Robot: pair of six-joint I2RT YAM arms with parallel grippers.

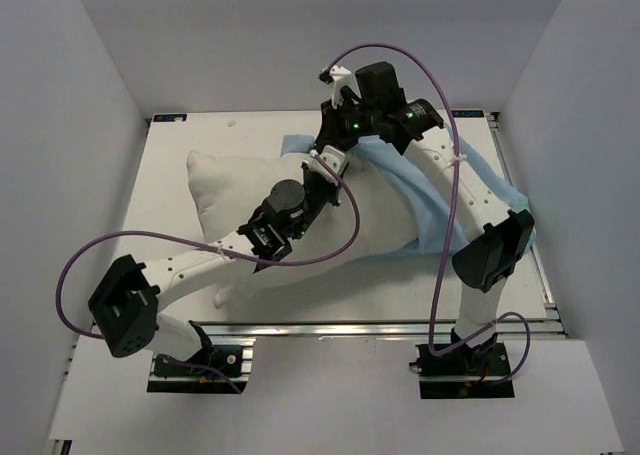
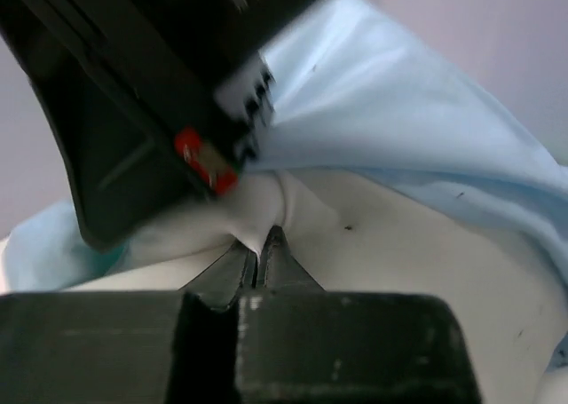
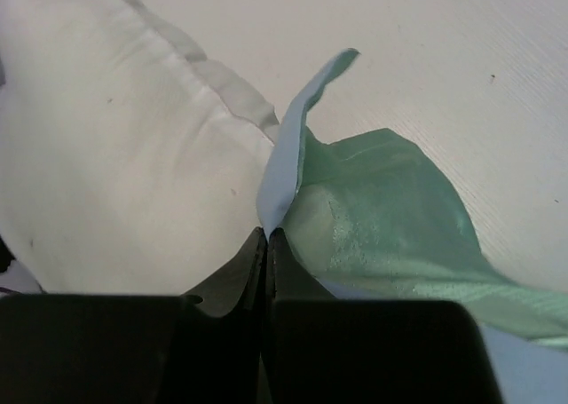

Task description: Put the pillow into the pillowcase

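Top external: one pillow (image 1: 240, 190) lies mid-table (image 1: 170, 165), with one pillowcase (image 1: 420, 215) draped over its right end. Two arms. The left gripper (image 2: 264, 244) is clamped, pinching pillow fabric. The right gripper (image 3: 266, 237) is clamped on the pillowcase edge. Bare table strips lie left and far.

Both arms, the left arm (image 1: 190, 265) and the right arm (image 1: 470, 190), are wearing white shells along their links, with chunky black housings bulging at the joints. A purple cable (image 1: 75, 265) is looping off each one in a wide arc, and a white tie (image 1: 458, 158) is cinching the right-hand one against its link. Small green lights (image 1: 353, 127) are glowing on the black wrist blocks. The bases (image 1: 195, 365) are showing black too, with thin wires trailing out. Each pincer — left pincer (image 2: 264, 246), right pincer (image 3: 266, 237) — is showing matte black fingers tapering to narrow tips.
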